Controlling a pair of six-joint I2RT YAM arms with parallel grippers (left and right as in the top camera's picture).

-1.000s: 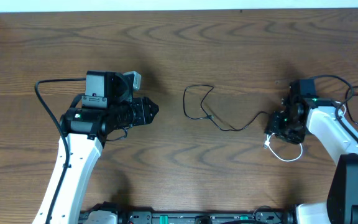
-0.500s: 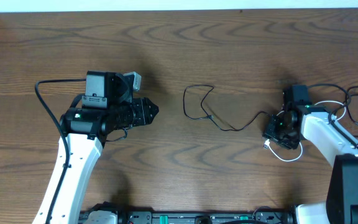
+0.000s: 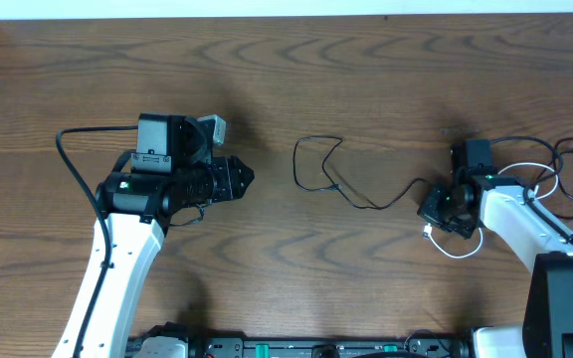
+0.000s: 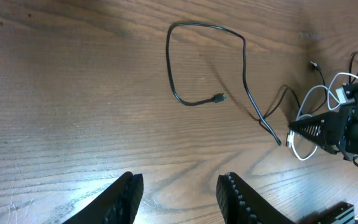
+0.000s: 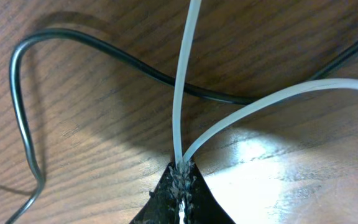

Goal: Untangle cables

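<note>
1. My right gripper (image 5: 182, 182) is clenched on the white cable (image 5: 185, 81). Two strands of it are pinched together right at the jaw tips.
2. From the tips, one smooth, round white strand runs straight ahead. The other sweeps away to the right in a shallow arc.
3. Just beyond the tips, the thin, glossy black cable (image 5: 104, 53) crosses from side to side. The straight white strand lies over it there. To the left of the jaws, the black cable bends back toward me in a tight hairpin.
4. My left gripper (image 4: 179, 193) is released, its ribbed fingers (image 4: 126, 196) apart with only bare wood-grain table (image 4: 55, 112) between them.
5. Well ahead of the left jaws, the black cable forms an open loop. Its small plug end points right, inside the loop.
6. Farther right, the black cable trails toward the right gripper, where the white cable coils.
</note>
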